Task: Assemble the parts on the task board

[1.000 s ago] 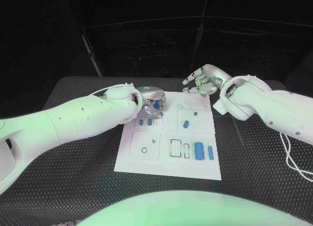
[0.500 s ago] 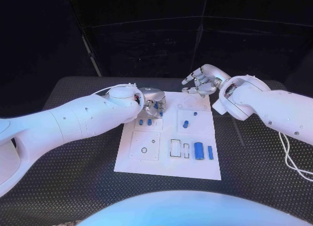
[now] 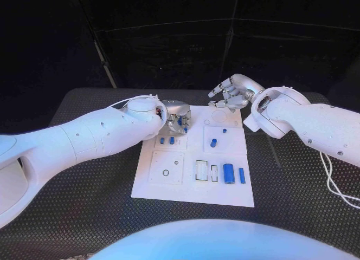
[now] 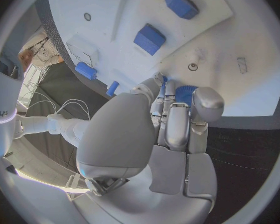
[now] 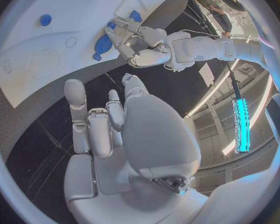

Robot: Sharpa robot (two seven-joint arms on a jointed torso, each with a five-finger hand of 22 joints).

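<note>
The white task board lies in the middle of the black table. My left hand is low over its far left corner, fingers curled round a blue part that rests against the board. The right wrist view shows that hand with the blue part at its fingertips. My right hand hovers above the board's far edge, fingers loosely bent and apart, holding nothing. Two small blue parts stand just in front of the left hand. Other blue parts sit mid-board.
Near the board's front right lie a thick blue cylinder, a thin blue part and two black-outlined rectangles. A white cable trails over the table at the right. Dark mat surrounds the board.
</note>
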